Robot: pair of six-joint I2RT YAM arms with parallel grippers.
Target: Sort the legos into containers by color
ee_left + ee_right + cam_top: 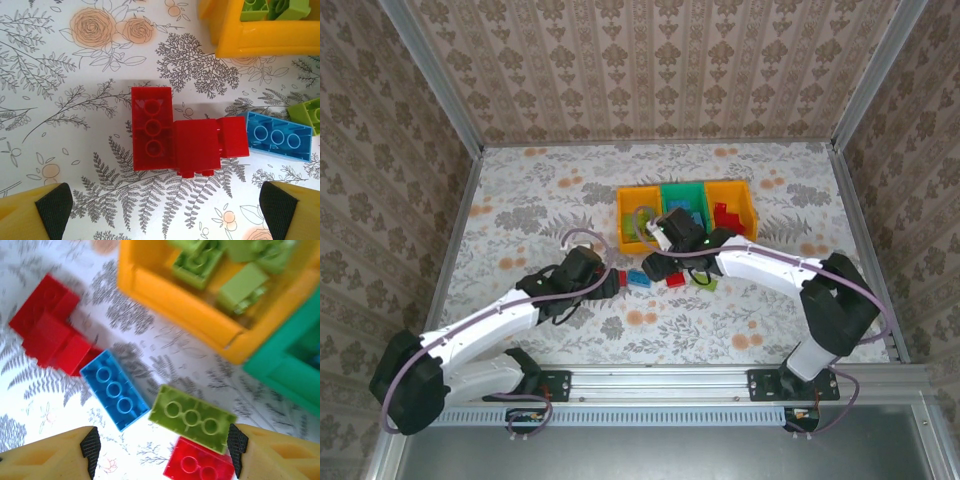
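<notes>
Left claw (pixel 166 212): we see it spread wide and empty. The red bricks (pixel 175 135) lie clustered on the tabletop (pixel 75 75) just ahead of its fingertips, with a blue brick (pixel 279 136) just beside them. Right claw (pixel 162 452): also spread, gripping nothing. A green brick (pixel 192 417) lies flat on the table below its fingers, near the orange bin (pixel 175 302), which already holds other green pieces (pixel 197 262).

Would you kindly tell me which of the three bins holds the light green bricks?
The left-hand orange bin; the green middle bin holds blue bricks and the right-hand orange bin holds red ones.
</notes>
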